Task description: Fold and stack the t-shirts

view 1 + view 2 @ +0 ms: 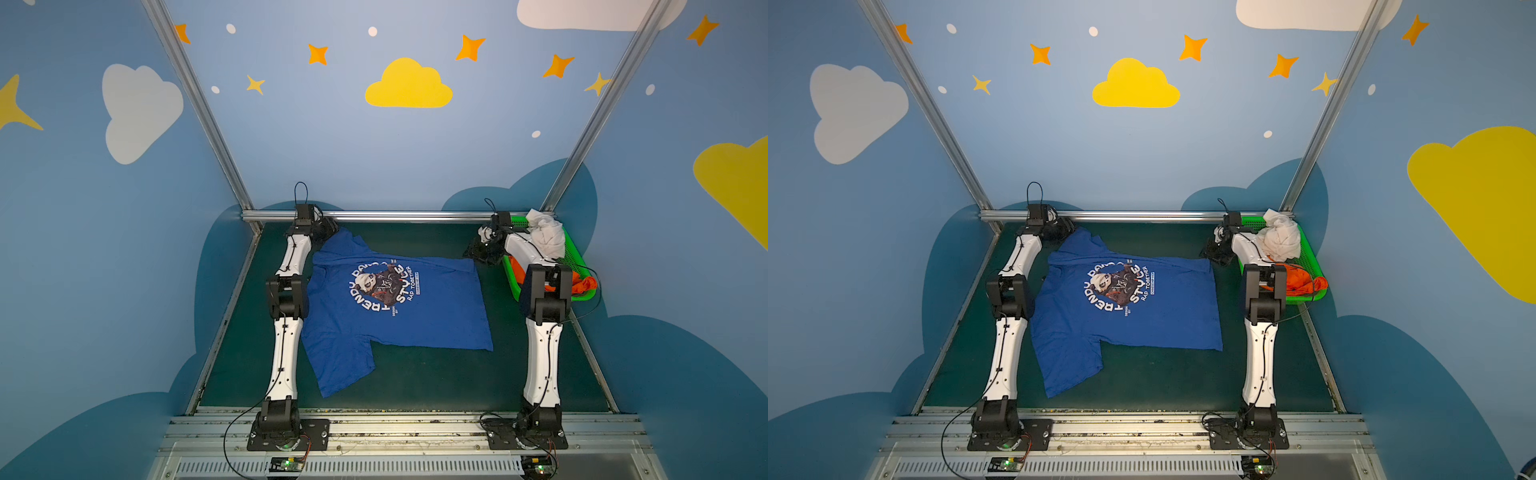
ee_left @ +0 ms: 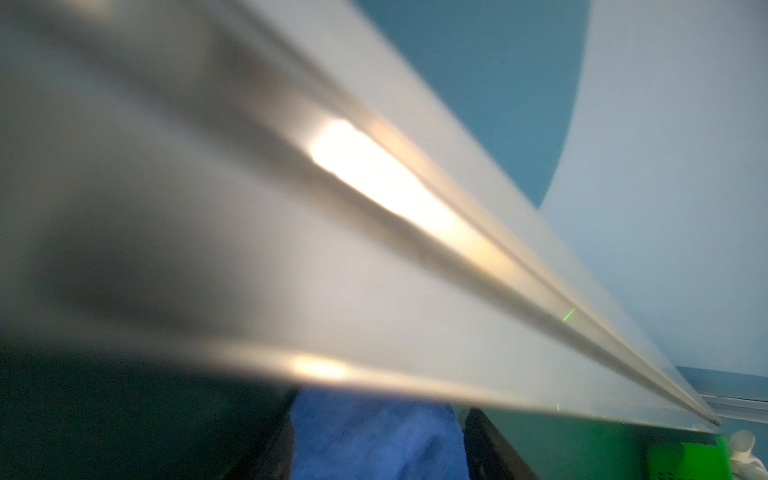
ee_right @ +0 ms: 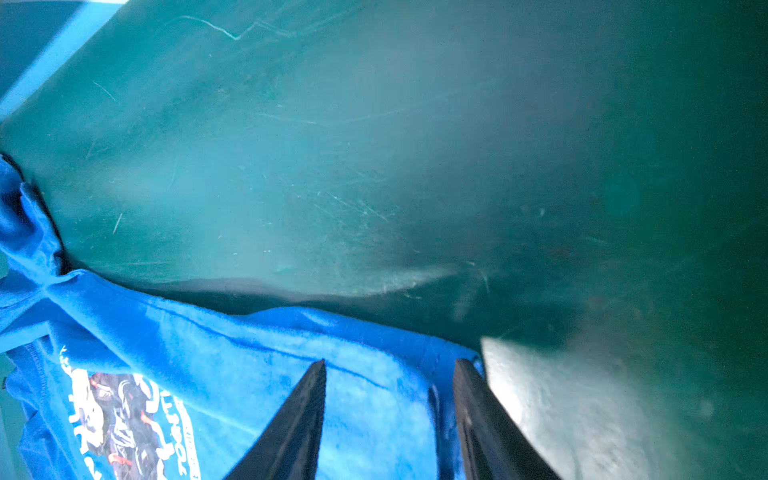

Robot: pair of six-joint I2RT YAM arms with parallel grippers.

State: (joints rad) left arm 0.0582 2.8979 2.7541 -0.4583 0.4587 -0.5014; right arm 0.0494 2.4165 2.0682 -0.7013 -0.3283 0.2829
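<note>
The royal-blue cotton t-shirt with the round white-lettered panda print (image 1: 399, 307) lies print-up, spread across the dark green desk (image 1: 415, 386). Its collar end is toward the left arm and its hem toward the right. One sleeve trails toward the near edge, and the other runs up to the far rail, where the left fingers (image 2: 494, 449) sit on it. The left wrist view is mostly blurred brushed-aluminium rail (image 2: 291, 249), with a wad of blue cloth between two dark fingers. Whether they have pinched it, I cannot tell.

Over on the other side, the right fingers (image 3: 299, 415) hang at the far hem corner, spread apart and gripping nothing. One tip is over the cloth, the other right at its edge.

How will this shirt handle? I'd say light, limp and with no stiffness at all. It will likely sag from whatever two points carry it and drag easily over that smooth desk. The places to take hold look like the far sleeve at the shoulder seam and that far hem corner. Both layers want pinching together, or the back panel probably stays behind and the fold goes crooked.

Waiting their turn are a crumpled white cloth shirt (image 1: 546, 239) and a plain orange shirt (image 1: 584, 284). Both are heaped in the green plastic mesh basket (image 1: 579, 257) at the far right corner.
</note>
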